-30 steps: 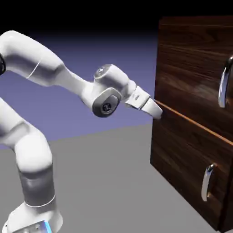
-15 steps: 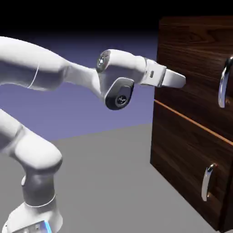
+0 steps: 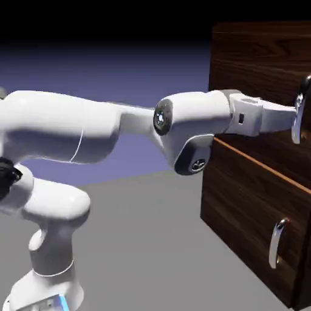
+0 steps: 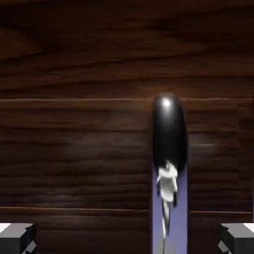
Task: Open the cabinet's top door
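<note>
Standing at the exterior view's right edge, the tall dark walnut-grain wooden cabinet (image 3: 255, 152) rises from the grey surface (image 3: 152, 243) and is cut off by the frame on its right side. Its top door (image 3: 255, 73), the larger upper dark wood-grain panel, sits shut above a thin orange-brown seam; the shorter lower door (image 3: 249, 225) beneath it is also shut.

The white jointed robot arm (image 3: 91, 130) now stretches nearly level from the lower left toward the cabinet. One second ago its tip pointed down at the seam on the cabinet's near edge; half a second ago it had lifted level with the upper panel; now it has advanced further right, across the top door's face.

The top door's curved silver metal bar handle (image 3: 299, 112) stands upright near the frame's right edge. The lower door's matching silver handle (image 3: 278, 243) sits well below, apart from the arm.

The end effector (image 3: 290, 116) has its tip at the upper handle. In the hand view the handle (image 4: 169, 163) runs up from the bottom edge between the two grey fingertips (image 4: 16, 237), right of centre, neither tip touching it: the end effector is released, spread wide around the bar.
</note>
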